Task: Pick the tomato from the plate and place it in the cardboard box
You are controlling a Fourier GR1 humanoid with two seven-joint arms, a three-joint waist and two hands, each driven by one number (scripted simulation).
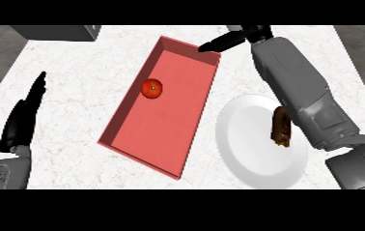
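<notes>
You can see the tomato (152, 88) lying inside the cardboard box (189, 114), on its reddish floor, in the upper half and closer to the left wall. It lies right up against that wall and no hand is on it.

The box is a long open tray, set at a slant across the white counter (85, 70). To its right lies the white plate (249, 143), just beside the lower right wall of the box. On the plate there is one brown, longish food item (281, 127), close to the right rim – partly behind the grey forearm.

The right hand (227, 41) is above the far right corner of the box, its dark fingers stretched out straight toward the left, holding nothing. The right forearm goes from there down over the plate's right side.

The left hand (27, 110) is at the left edge of the view, well apart from the box – its fingers are straight and point upward, and it holds nothing.

A grey object (61, 32) shows at the top left corner.
</notes>
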